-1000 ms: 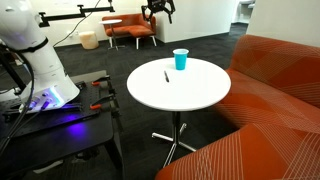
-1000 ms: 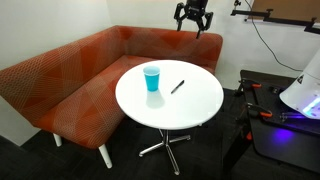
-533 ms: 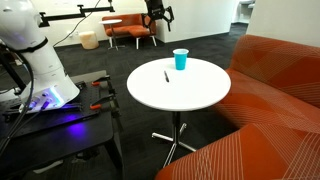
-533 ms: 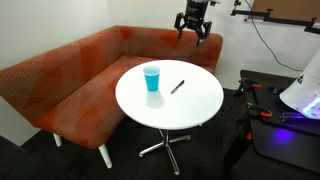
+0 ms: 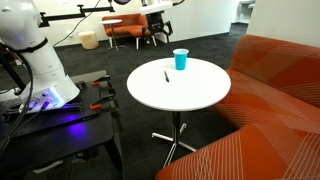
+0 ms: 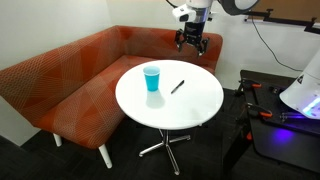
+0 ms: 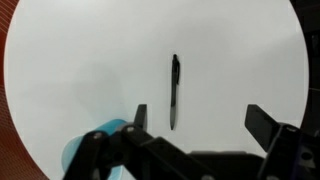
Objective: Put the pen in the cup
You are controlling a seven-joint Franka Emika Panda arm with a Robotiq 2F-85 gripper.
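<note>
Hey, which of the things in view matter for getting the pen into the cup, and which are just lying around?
Part of the job:
pen, lying flat
blue cup, upright, apart from the pen
gripper, open, in the air

Just around:
white round table, only the support
orange sofa
beige container, on the floor in the background

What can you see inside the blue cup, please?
Nothing shows above the cup; the pen lies on the table, apart from it. The cup's wall and, in the wrist view, the gripper hide its inside.
</note>
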